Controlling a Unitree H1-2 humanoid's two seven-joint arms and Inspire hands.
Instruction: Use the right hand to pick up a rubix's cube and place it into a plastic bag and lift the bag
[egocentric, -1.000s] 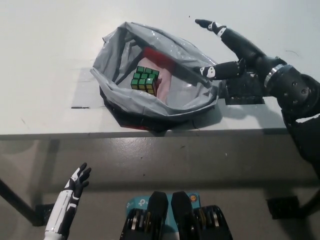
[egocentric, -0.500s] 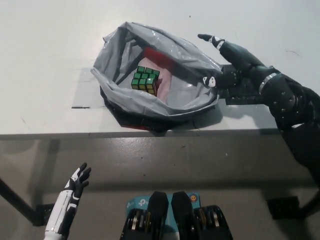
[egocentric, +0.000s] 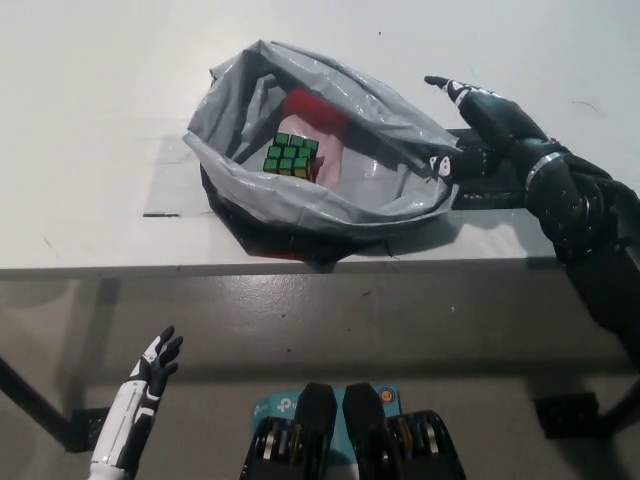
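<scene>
Right hand (egocentric: 487, 120): black casing throughout, glossy, with slim tapering fingers; small white patches mark the fingertips (egocentric: 447, 88). The palm section is blocky and dark.

Right wrist (egocentric: 541, 160): a thin silver-grey ring encircles it, dividing the hand from the forearm.

Right arm (egocentric: 590, 235): black, built from rounded bulbous housings with a dull sheen; small round fastener spots show on the housing nearest the wrist. The lower segment is broader and matte.

Left hand (egocentric: 157, 362): white shell over black inner parts, with fingers dark along their length and pale on the back.

Left forearm (egocentric: 118, 430): slender, white, smooth-panelled, with a narrow dark seam along it.
</scene>
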